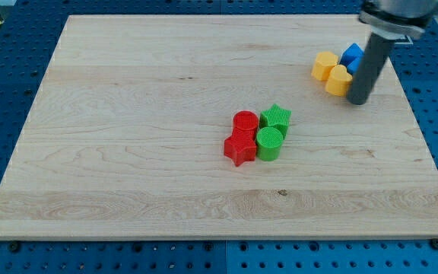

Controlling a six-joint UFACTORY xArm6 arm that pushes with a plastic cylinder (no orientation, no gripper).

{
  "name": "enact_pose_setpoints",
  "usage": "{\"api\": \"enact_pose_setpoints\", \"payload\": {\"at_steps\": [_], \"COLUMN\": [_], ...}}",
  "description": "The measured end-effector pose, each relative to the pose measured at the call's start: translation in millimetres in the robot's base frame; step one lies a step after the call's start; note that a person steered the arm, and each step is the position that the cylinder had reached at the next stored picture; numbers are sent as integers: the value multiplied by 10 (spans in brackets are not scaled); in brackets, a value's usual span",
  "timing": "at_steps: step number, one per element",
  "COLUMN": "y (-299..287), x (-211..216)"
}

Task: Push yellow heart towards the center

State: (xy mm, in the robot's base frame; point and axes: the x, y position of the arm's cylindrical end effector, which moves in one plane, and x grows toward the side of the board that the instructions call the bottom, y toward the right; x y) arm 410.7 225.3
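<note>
The yellow heart (338,80) lies at the view's upper right of the wooden board (128,114). A yellow hexagon (325,65) touches it on its upper left. My tip (357,101) stands right beside the heart, on its right side, touching or nearly touching it. A blue block (351,55), partly hidden behind the rod, sits just above the heart.
Near the board's middle sits a tight cluster: a red cylinder (245,122), a red star (239,148), a green star (277,117) and a green cylinder (269,142). The board's right edge runs close to the rod.
</note>
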Motion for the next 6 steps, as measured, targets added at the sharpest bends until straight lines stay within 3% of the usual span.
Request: {"api": "enact_pose_setpoints", "payload": {"at_steps": [4,6], "y": [41,-376], "x": [-162,-201]}}
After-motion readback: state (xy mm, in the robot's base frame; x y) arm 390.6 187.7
